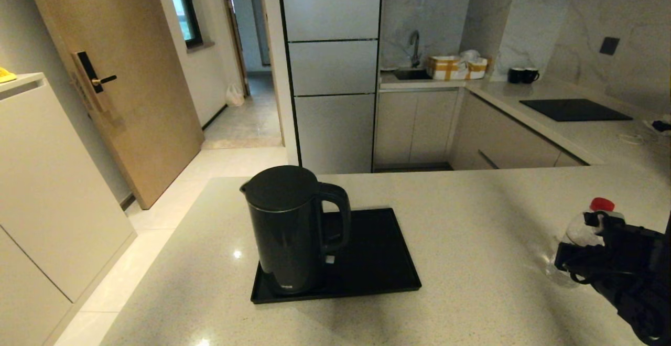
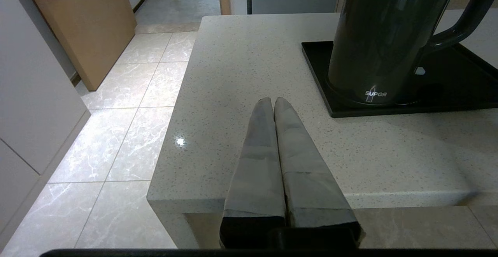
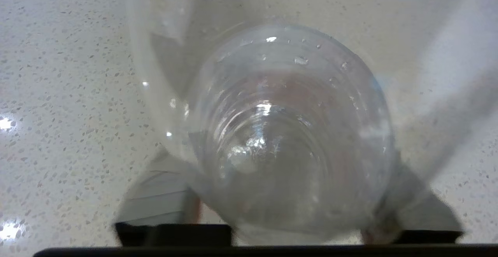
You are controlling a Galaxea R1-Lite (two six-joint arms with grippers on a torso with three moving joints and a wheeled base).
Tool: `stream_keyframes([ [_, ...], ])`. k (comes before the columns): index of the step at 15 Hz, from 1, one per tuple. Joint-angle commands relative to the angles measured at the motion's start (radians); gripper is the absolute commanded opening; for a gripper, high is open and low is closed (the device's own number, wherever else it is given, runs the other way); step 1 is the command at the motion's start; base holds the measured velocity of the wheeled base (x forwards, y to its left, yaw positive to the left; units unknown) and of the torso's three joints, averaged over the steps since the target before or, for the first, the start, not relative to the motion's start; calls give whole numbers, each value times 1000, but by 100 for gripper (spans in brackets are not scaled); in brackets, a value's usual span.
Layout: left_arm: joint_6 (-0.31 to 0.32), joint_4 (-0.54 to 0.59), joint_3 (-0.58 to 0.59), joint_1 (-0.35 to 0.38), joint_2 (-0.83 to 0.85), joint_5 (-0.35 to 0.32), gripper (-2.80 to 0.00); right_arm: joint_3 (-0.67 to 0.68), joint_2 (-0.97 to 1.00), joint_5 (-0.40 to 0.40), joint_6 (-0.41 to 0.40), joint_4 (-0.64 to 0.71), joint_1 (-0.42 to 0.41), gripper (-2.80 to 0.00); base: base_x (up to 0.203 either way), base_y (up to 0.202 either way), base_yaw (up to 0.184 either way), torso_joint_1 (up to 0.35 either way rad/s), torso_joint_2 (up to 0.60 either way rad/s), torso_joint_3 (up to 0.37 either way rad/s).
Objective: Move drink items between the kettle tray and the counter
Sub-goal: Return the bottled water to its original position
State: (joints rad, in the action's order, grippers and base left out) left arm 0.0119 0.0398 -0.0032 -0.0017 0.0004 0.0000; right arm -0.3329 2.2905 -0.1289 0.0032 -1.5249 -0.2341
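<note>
The tall black kettle stands on the left part of the flat black tray, its handle to the right, on the beige speckled counter. At the far right my right gripper is shut on the clear water bottle with the red cap. The bottle fills the right wrist view between the two fingers. My left gripper is shut and holds nothing; it hovers over the counter's near left corner, short of the kettle and tray.
A black cooktop panel lies on the far right counter, with two dark mugs and a taped box by the sink behind it. The counter's left edge drops to the tiled floor.
</note>
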Motion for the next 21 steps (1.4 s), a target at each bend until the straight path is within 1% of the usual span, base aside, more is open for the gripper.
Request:
stream_keyframes([
  [1, 0, 0, 0, 0, 0, 0, -280, -8, -11, 3, -3, -5, 15, -280, 0, 0, 0, 0, 0, 0],
  [4, 0, 0, 0, 0, 0, 0, -280, -9, -144, -3, -20, 22, 55, -280, 0, 0, 0, 0, 0, 0],
  [5, 0, 0, 0, 0, 0, 0, -280, -11, -164, -6, -24, 40, 71, -280, 0, 0, 0, 0, 0, 0],
  [7, 0, 0, 0, 0, 0, 0, -280, -11, -165, -7, -24, 41, 72, -280, 0, 0, 0, 0, 0, 0],
  [8, 0, 0, 0, 0, 0, 0, -280, -37, -185, -33, -20, 93, 98, -280, 0, 0, 0, 0, 0, 0],
  [9, 0, 0, 0, 0, 0, 0, -280, -96, -238, -65, -17, 207, 163, -280, 0, 0, 0, 0, 0, 0],
  [10, 0, 0, 0, 0, 0, 0, -280, -168, -299, -99, -13, 322, 266, -280, 0, 0, 0, 0, 0, 0],
  [12, 0, 0, 0, 0, 0, 0, -280, -348, -347, -172, -11, 517, 549, -280, 0, 0, 0, 0, 0, 0],
  [13, 0, 0, 0, 0, 0, 0, -280, -461, -334, -214, -10, 596, 660, -280, 0, 0, 0, 0, 0, 0],
  [14, 0, 0, 0, 0, 0, 0, -280, -547, -304, -255, -9, 663, 749, -280, 0, 0, 0, 0, 0, 0],
  [16, 0, 0, 0, 0, 0, 0, -280, -624, -207, -299, -8, 727, 843, -280, 0, 0, 0, 0, 0, 0],
  [17, 0, 0, 0, 0, 0, 0, -280, -641, -166, -308, -4, 731, 863, -280, 0, 0, 0, 0, 0, 0],
  [19, 0, 0, 0, 0, 0, 0, -280, -650, -123, -314, 3, 707, 873, -280, 0, 0, 0, 0, 0, 0],
  [21, 0, 0, 0, 0, 0, 0, -280, -620, -48, -310, 20, 637, 867, -280, 0, 0, 0, 0, 0, 0],
])
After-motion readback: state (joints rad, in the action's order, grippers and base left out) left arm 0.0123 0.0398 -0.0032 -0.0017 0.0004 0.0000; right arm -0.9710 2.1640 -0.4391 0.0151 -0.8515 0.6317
